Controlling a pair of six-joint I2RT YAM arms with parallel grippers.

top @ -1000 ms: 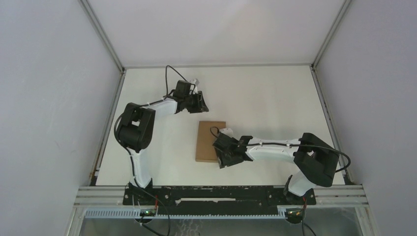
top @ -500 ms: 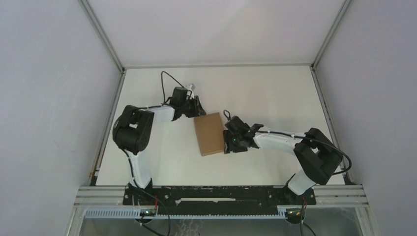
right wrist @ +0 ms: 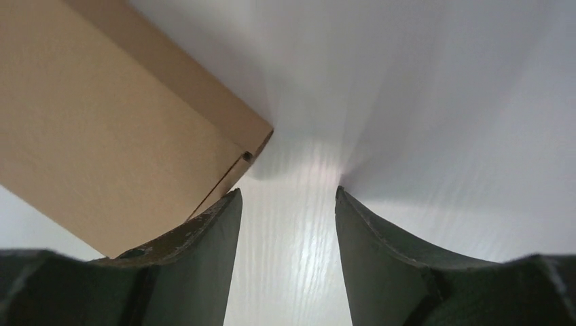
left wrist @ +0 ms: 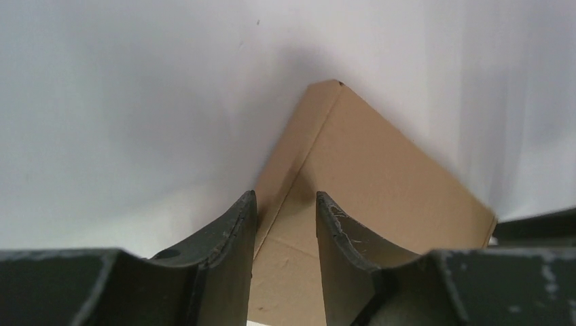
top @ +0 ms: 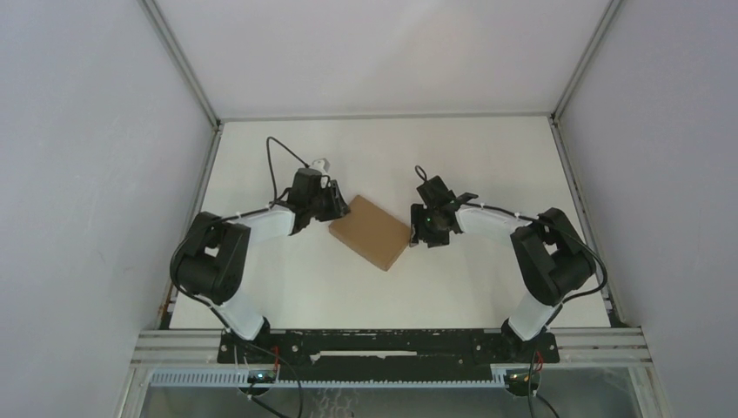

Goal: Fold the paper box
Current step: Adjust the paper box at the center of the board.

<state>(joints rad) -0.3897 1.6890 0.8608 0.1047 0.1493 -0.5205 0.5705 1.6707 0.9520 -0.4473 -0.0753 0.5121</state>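
One brown box (top: 370, 232), flat mid-table (top: 487, 157), turned diagonal, well apart from every table edge. Two grippers flank it. Left gripper (top: 338, 206) at box's left corner, fingers narrowly apart, crease of box showing in gap. Right gripper (top: 419, 228) just beside right corner, fingers spread wide over bare table.

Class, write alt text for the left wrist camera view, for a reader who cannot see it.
A flat brown paper box lies on a white table, one corner pointing away from the camera. Two dark fingers of the left gripper stand at the bottom edge, slightly apart, with the box's near part showing in the gap between them.
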